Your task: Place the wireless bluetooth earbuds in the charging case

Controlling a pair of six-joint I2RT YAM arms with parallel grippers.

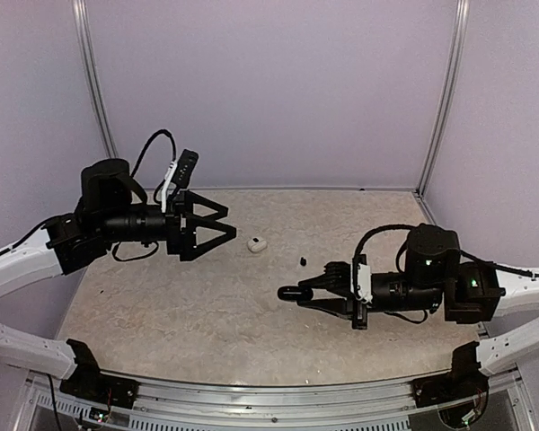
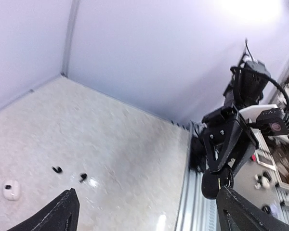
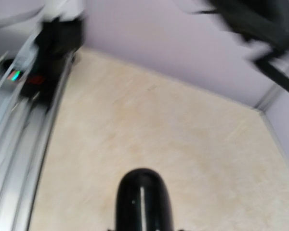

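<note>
tabletop (image 1: pixel 162 305): white object (image 1: pixel 257 244) beyond left gripper (image 1: pixel 230 221), jaws spread; right gripper (image 1: pixel 307 290) clamps charging case (image 1: pixel 289 293).

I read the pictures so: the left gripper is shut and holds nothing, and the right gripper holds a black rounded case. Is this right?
Not quite. The left gripper is open, jaws spread wide, as the top view shows. It holds nothing, and the right gripper holds the black rounded case.

Two black earbuds (image 2: pixel 57 169) loose; black charging case (image 1: pixel 290 293) aloft.
</note>
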